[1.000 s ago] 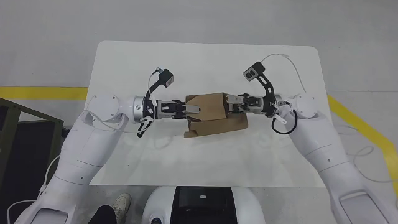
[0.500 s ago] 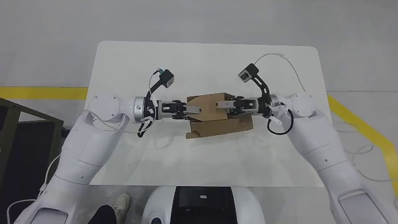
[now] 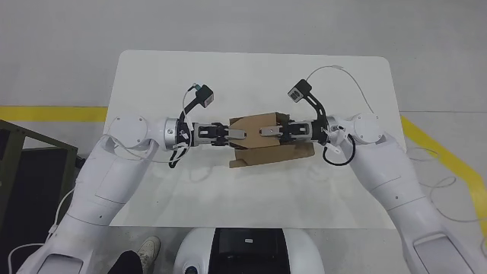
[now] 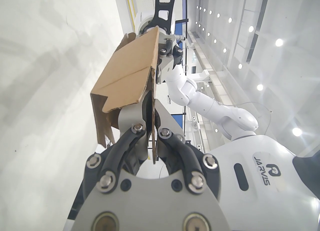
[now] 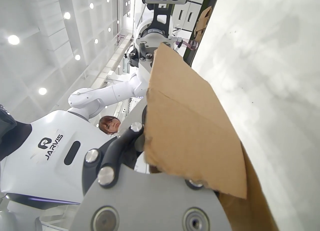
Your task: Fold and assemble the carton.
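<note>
Top view: mounted high, facing straight down on the white rectangular table [image 3: 152, 76]. Left and right wrist views: mounted at the wrists, close in, rolled sideways, facing each other across the brown cardboard carton [image 3: 257, 122], which all three views share

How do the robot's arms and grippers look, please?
The arms are smooth white shells with rounded joints. The left gripper has a grey metal plate, black curved links with silver bolts, and grey jaws. Each wrist carries a black bracketed camera and thin cables.
</note>
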Motion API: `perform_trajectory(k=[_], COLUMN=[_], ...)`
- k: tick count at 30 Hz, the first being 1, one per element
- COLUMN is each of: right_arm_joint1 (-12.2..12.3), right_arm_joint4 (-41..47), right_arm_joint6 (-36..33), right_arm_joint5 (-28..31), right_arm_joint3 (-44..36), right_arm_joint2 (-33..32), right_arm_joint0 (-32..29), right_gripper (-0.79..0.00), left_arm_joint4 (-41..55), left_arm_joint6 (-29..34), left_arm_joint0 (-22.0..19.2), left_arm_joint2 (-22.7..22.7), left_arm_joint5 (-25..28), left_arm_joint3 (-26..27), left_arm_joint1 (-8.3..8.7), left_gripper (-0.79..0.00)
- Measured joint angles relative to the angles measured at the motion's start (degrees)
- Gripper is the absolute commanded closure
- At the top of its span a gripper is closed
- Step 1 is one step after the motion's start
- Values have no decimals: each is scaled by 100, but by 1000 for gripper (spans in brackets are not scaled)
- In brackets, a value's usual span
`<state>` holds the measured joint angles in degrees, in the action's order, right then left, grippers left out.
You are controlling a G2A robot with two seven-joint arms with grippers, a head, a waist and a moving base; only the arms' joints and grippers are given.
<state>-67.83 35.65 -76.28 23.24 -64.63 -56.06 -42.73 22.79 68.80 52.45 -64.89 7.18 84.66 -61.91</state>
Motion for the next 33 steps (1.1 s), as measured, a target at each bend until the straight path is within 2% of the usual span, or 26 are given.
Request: perform_trajectory(k=[3,4,7,8,9,33], right_arm_joint1=[0,0,0,0,-1,-22], right_arm_joint4=[-25,-33,-49,-60,-70,-636], right_arm_joint6=[-13,-14,-8,-4,1,517], right_arm_joint5=[-22,-27,-51,-57,-61,-218], right_arm_joint3=[-7,-9,-16,-19,-21,-63], right_arm_joint2=[-11,-15,-28,-33,-37,8], right_arm_joint0=[-9,-11,-19,-21,-22,-119], right_gripper=[0,0,0,0,0,0], left_arm_joint4=[-4,-2,13,14,14,764], left_arm_joint6=[3,-1,-24,-28,-30,130], left_arm_joint0=[-4,-5,-3,1,4,231], left_arm_joint2=[5,5,-2,-6,-9,-309], left_arm_joint5=[7,7,18,23,25,283], left_arm_joint3=[8,9,28,39,47,406], left_arm_joint1=[3,4,7,9,11,66], left_gripper=[0,-22,-480,-760,-785,-785])
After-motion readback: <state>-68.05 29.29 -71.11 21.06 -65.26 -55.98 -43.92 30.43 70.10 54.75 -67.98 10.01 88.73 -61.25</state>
